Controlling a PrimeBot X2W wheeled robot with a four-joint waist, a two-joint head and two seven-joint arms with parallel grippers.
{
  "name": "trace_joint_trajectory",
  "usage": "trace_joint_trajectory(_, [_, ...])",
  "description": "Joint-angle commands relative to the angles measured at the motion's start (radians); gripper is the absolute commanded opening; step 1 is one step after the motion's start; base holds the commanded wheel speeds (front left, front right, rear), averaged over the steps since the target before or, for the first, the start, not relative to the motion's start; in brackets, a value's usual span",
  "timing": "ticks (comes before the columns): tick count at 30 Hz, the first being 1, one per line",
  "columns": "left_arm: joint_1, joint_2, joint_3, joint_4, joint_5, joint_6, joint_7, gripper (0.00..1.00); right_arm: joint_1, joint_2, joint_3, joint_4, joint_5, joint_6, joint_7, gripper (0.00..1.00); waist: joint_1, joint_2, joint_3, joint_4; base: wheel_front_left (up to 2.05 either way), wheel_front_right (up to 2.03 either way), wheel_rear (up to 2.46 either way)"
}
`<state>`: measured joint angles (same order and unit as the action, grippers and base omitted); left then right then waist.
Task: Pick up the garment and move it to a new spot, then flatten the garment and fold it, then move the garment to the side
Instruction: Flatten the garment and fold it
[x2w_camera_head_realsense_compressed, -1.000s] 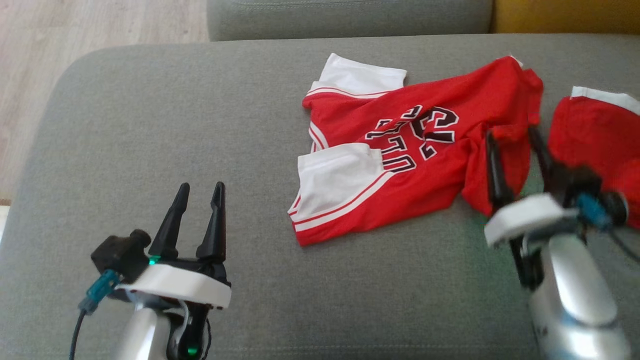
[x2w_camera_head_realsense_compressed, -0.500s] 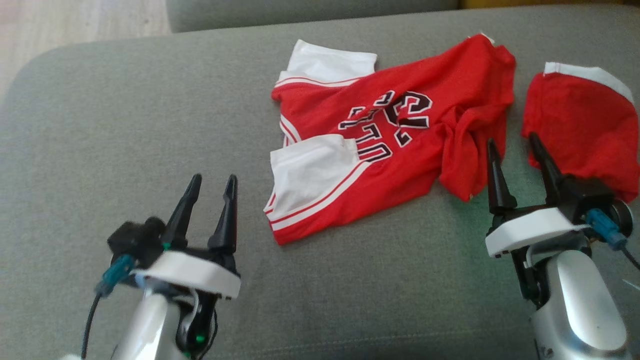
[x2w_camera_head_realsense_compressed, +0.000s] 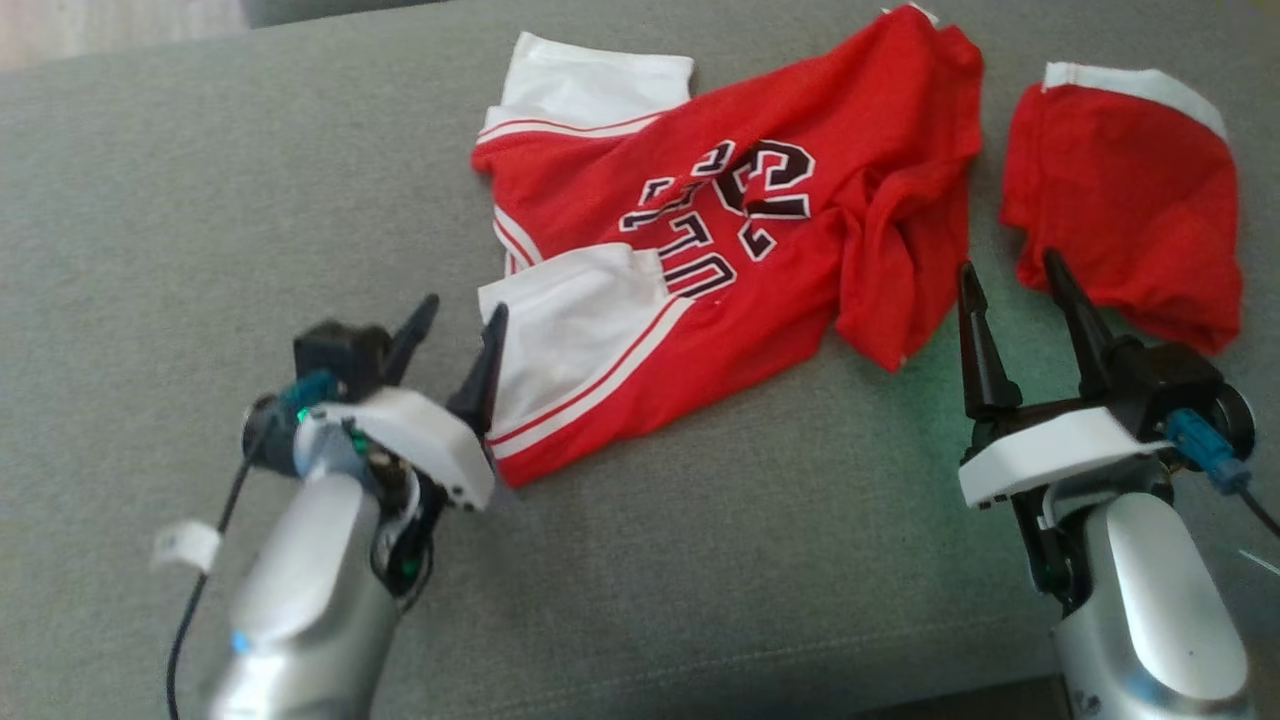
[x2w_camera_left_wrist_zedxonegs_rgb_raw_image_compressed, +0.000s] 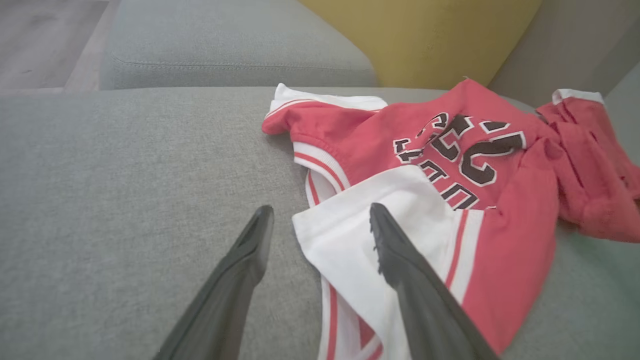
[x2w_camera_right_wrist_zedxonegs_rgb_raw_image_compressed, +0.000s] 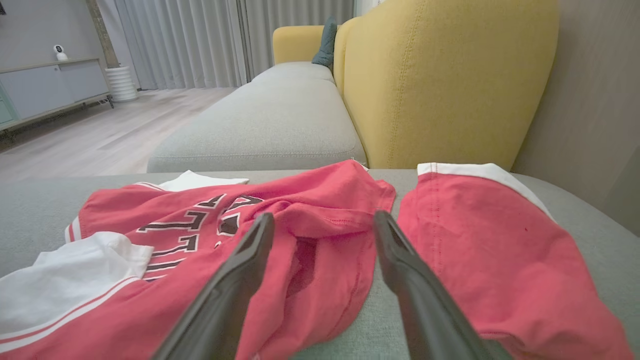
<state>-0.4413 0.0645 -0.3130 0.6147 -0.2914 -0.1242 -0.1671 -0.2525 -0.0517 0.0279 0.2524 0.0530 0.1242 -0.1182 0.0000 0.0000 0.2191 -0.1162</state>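
Observation:
The garment (x2w_camera_head_realsense_compressed: 720, 200) is a red jersey with white sleeves and black lettering, lying crumpled on the grey sofa seat (x2w_camera_head_realsense_compressed: 200, 200). My left gripper (x2w_camera_head_realsense_compressed: 463, 310) is open at the jersey's near white sleeve (x2w_camera_head_realsense_compressed: 570, 330). In the left wrist view the left gripper (x2w_camera_left_wrist_zedxonegs_rgb_raw_image_compressed: 321, 210) straddles that sleeve's edge (x2w_camera_left_wrist_zedxonegs_rgb_raw_image_compressed: 345, 240), one finger over the white cloth, the other over bare cushion. My right gripper (x2w_camera_head_realsense_compressed: 1008, 265) is open and empty, just right of the jersey's bunched red hem (x2w_camera_head_realsense_compressed: 890, 290). The right wrist view has the right gripper (x2w_camera_right_wrist_zedxonegs_rgb_raw_image_compressed: 324, 216) pointing at that hem (x2w_camera_right_wrist_zedxonegs_rgb_raw_image_compressed: 320, 250).
A second red piece with a white band (x2w_camera_head_realsense_compressed: 1120, 190) lies right of the jersey, close to my right gripper's outer finger. A yellow backrest (x2w_camera_right_wrist_zedxonegs_rgb_raw_image_compressed: 440, 75) rises behind the seat. Another grey seat (x2w_camera_right_wrist_zedxonegs_rgb_raw_image_compressed: 280, 120) continues beyond. Wooden floor (x2w_camera_right_wrist_zedxonegs_rgb_raw_image_compressed: 100, 135) lies off to the left.
The camera has tilted, shifting the whole picture. My left gripper has come right, up to the white sleeve. My right gripper has drawn off the red hem. Both stay open.

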Motion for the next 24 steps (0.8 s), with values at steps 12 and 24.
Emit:
trace_joint_trajectory(12, [-0.185, 0.063, -0.048, 0.220, 0.066, 0.006, 0.009, 1.00, -0.021, 0.001, 0.029, -0.043, 0.008, 0.007, -0.002, 1.00, 0.0000, 0.0000, 0.042, -0.057, 0.00, 0.00, 0.00])
trace_joint_trajectory(24, [-0.263, 0.065, -0.063, 0.367, 0.067, 0.013, -0.056, 1.00, -0.023, 0.001, 0.029, -0.043, 0.009, 0.007, -0.002, 1.00, 0.0000, 0.0000, 0.058, -0.073, 0.00, 0.00, 0.00])
